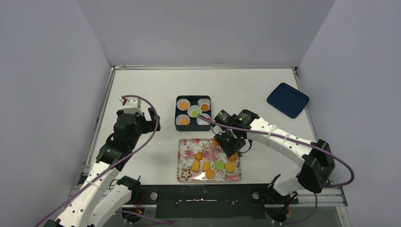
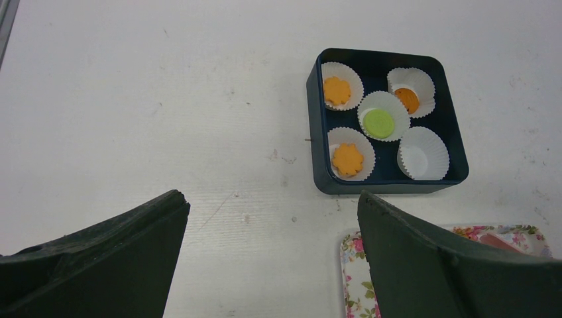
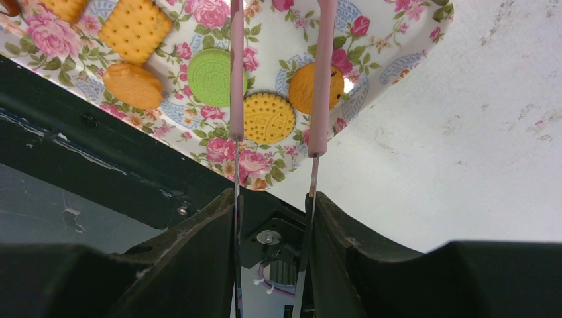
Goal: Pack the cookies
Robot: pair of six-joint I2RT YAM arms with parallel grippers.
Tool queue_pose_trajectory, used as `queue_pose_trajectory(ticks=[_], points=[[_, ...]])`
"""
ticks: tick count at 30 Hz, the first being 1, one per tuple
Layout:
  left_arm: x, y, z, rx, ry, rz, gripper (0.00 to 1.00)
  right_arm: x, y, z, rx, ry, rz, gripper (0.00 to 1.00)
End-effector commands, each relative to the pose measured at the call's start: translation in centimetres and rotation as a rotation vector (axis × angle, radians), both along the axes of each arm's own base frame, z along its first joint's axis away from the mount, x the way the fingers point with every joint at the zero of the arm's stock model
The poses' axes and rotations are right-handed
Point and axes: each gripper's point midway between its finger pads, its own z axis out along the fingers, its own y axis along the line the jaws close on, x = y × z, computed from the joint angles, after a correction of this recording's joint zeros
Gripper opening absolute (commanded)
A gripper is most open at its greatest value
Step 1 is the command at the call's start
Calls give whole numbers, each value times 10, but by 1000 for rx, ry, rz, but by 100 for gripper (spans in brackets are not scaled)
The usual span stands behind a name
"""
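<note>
Several cookies lie on the floral tray (image 1: pixel 188 145): orange rounds, orange squares, a green round (image 1: pixel 219 165) and a dark star (image 1: pixel 186 174). My right gripper (image 1: pixel 231 144) hangs over the tray's right part, shut on metal tongs (image 3: pixel 321 79) with pink arms. In the right wrist view the gripper (image 3: pixel 272 199) looks down on a green cookie (image 3: pixel 211 77) and a dotted orange one (image 3: pixel 268 118); the tong tips run off the top edge. The dark blue box (image 2: pixel 318 112) holds white paper cups with two flower cookies (image 2: pixel 337 90), a green round (image 2: pixel 378 123) and an orange round (image 2: pixel 406 100). My left gripper (image 1: pixel 146 120) is open, left of the box.
One paper cup (image 2: pixel 423 156) at the box's near right is empty. A dark blue lid (image 1: pixel 287 100) lies at the far right of the table. The black frame of the arm bases (image 1: pixel 203 196) runs just below the tray.
</note>
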Motion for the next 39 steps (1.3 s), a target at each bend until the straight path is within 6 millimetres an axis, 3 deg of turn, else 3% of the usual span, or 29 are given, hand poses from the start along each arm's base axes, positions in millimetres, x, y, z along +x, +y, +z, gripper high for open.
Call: queue_pose_trajectory(ticks=[1,29,39], points=[[4,-2,11,-14,-41,-9,97,10,12,13,67,-49,-1,38],[4,-3,12,-15,-44,-12,97,10,5,-3,-1,-14,4,38],[4,-2,12,-15,-45,-9,97,17,20,20,58,-60,37,22]])
